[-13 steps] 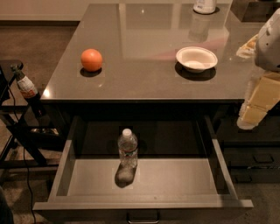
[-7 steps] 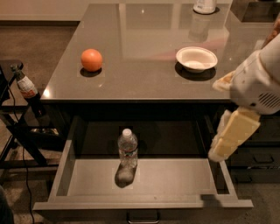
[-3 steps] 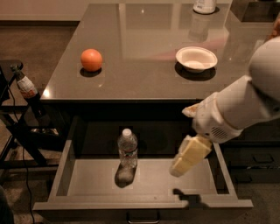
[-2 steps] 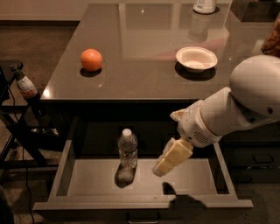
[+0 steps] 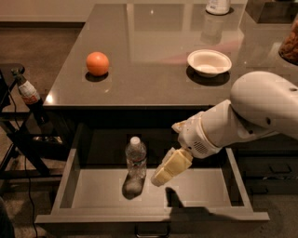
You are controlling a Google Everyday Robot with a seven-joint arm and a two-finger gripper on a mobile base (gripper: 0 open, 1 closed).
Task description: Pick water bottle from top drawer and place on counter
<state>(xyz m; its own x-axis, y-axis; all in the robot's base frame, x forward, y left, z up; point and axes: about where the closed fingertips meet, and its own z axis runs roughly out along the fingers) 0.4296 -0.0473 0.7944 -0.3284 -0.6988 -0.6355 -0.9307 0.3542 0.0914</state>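
Note:
The water bottle point(image 5: 135, 158), clear with a white cap, stands upright in the left-middle of the open top drawer point(image 5: 200, 188). My gripper point(image 5: 160, 178) hangs over the drawer just right of the bottle, a small gap apart, with its cream fingers pointing down-left. The white arm reaches in from the right. The glossy dark-grey counter point(image 5: 153, 46) lies behind the drawer.
An orange point(image 5: 98, 63) and a white bowl point(image 5: 209, 62) sit on the counter. A white container point(image 5: 218, 6) stands at the back edge. A dark soda bottle point(image 5: 28, 95) rests on a stand at the left. Lower drawers point(image 5: 272, 167) show at the right.
The arm has swung from the right side leftwards and down over the drawer, bringing my gripper close to the bottle. The bottle has not moved.

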